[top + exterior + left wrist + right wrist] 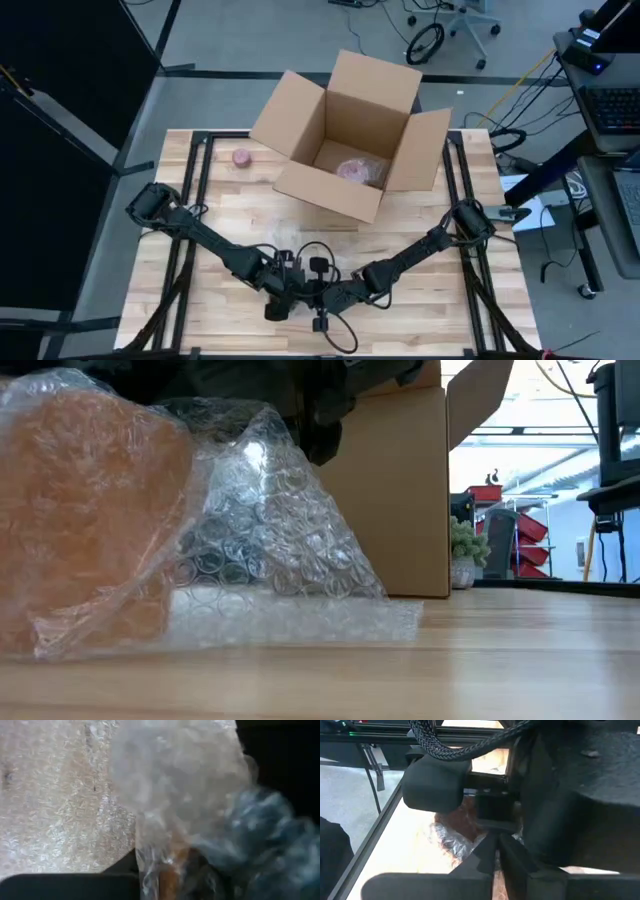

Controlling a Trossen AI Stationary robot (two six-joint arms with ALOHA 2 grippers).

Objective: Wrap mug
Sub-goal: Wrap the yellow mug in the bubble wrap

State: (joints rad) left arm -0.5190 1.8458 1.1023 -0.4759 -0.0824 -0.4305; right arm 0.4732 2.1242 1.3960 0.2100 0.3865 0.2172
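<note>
Crowding together at the desk's near edge, both claws work over the same bundle: the right claw (495,851) has its fingers pinched shut on a fold of wrap (270,530), while the left claw (278,300) sits just beside it, and I cannot tell how its fingers stand. The mug (85,510), an orange-brown shape, lies under the bubble sheet on the desk (500,660), only loosely draped. Risks, as I judge them: the arms could knock each other, a tug could slide the sheet off, or the mug could roll. The box (350,135) stands well behind.
</note>
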